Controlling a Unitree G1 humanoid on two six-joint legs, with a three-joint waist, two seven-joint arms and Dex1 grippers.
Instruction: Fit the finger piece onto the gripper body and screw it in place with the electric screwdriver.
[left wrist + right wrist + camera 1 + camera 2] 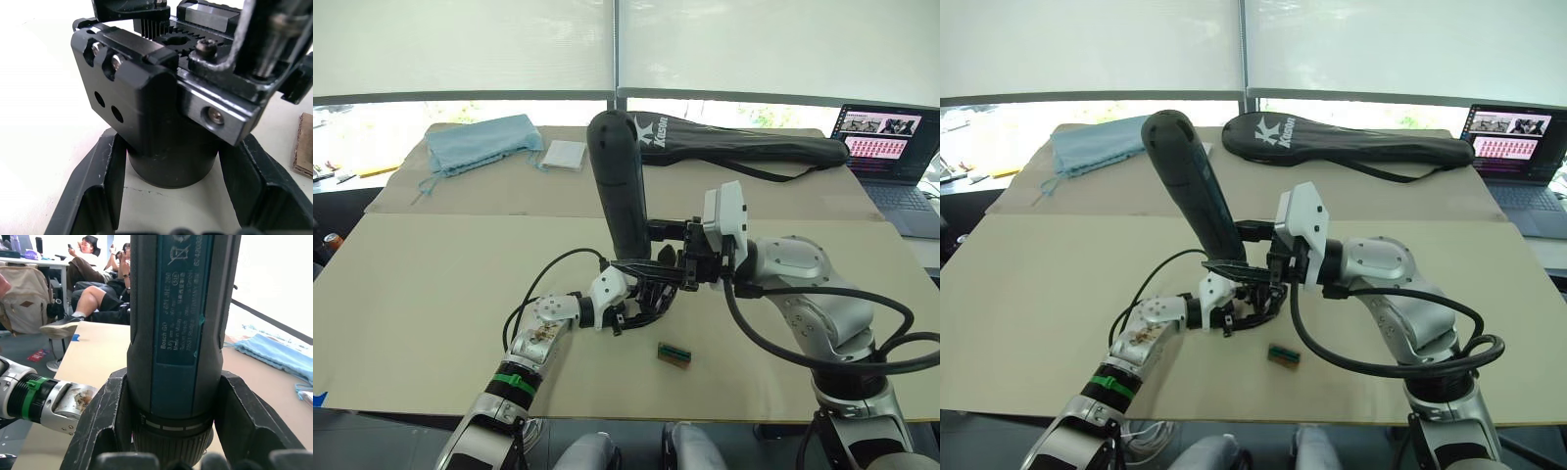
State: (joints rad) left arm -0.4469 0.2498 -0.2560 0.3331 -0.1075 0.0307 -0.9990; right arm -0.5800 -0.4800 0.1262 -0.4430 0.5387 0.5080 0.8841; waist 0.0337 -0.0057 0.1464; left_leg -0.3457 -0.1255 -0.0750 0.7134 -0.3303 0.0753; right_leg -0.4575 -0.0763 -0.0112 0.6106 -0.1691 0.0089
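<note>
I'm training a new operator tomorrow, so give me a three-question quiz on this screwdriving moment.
1. True or false: the right gripper is shut on the electric screwdriver.
2. What does the left gripper hold? A) the blue cloth B) the gripper body C) the small green-brown block
3. Fill in: the open laptop sits on the robot's ____ side.

Key: 1 true; 2 B, its round base sits between the two fingers; 3 right, past the black racket bag.

Left gripper low over table's middle, clamped on gripper body. Right gripper just above, clamping screwdriver.
</note>
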